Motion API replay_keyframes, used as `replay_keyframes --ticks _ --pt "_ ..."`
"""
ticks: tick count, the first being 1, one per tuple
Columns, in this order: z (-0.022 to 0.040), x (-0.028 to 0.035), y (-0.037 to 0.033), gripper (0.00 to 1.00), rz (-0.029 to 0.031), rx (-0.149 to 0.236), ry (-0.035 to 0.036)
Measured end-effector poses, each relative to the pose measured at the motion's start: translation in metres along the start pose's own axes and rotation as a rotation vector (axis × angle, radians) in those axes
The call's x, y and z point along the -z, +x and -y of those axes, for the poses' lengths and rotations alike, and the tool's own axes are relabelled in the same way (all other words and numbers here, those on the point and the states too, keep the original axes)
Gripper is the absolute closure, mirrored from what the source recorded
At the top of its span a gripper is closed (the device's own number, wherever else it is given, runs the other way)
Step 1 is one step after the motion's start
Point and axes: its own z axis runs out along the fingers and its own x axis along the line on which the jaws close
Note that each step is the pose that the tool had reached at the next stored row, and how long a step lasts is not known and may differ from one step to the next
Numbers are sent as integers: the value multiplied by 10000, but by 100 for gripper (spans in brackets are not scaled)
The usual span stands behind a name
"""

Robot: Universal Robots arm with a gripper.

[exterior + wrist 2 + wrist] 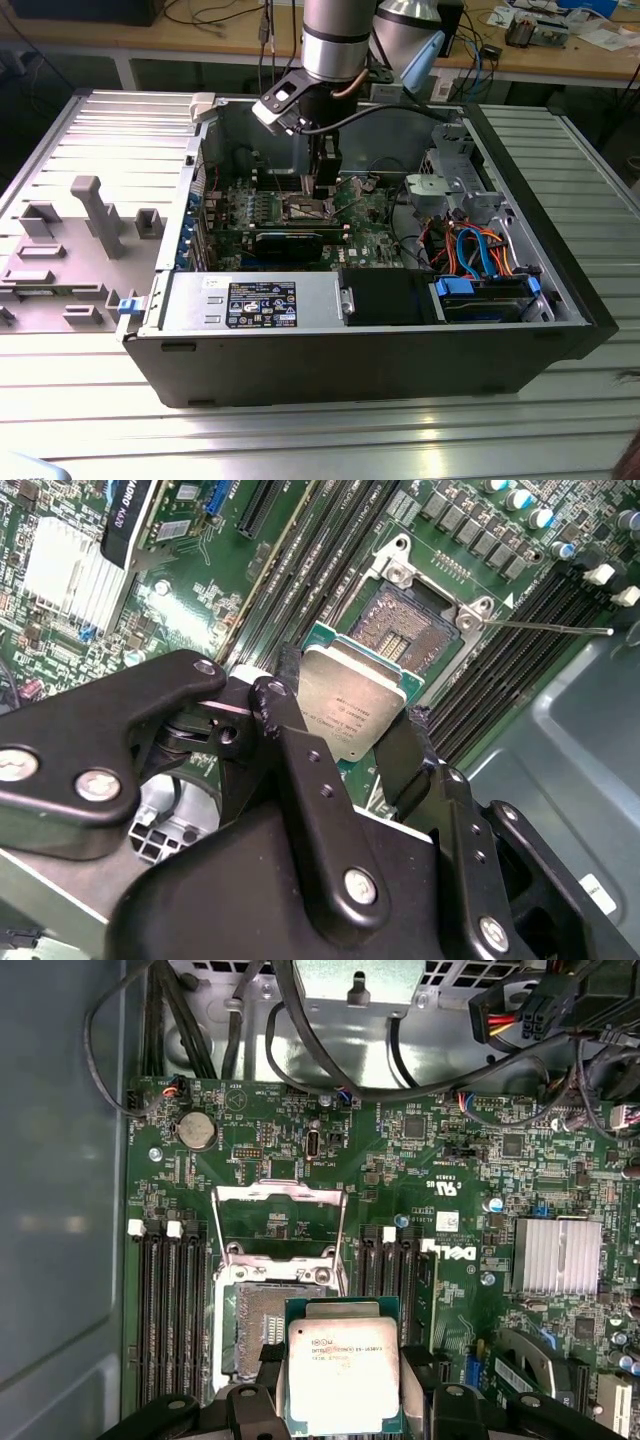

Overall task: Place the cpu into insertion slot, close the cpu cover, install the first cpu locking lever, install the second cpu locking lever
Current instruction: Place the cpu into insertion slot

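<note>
Your tool (349, 702) pinches the cpu (343, 1375) by opposite edges, rightly, since it is probably light, stiff and fragile, near the insertion slot (305, 208) mid-frame in the exterior view.

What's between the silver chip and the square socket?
Nothing: in the second wrist view the stretch from the cpu in the gripper to the insertion slot is bare.

Gripper (324, 185) near the insertion slot (304, 209)

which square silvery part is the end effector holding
The thin pale-faced square chip, gripped by the black end effector; the windowed metal cover frame is flipped open.
</note>
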Motion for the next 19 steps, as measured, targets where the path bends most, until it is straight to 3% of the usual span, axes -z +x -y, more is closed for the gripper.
replay_keyframes --ticks 19 --pt "-2 -86 4 45 0 0 1"
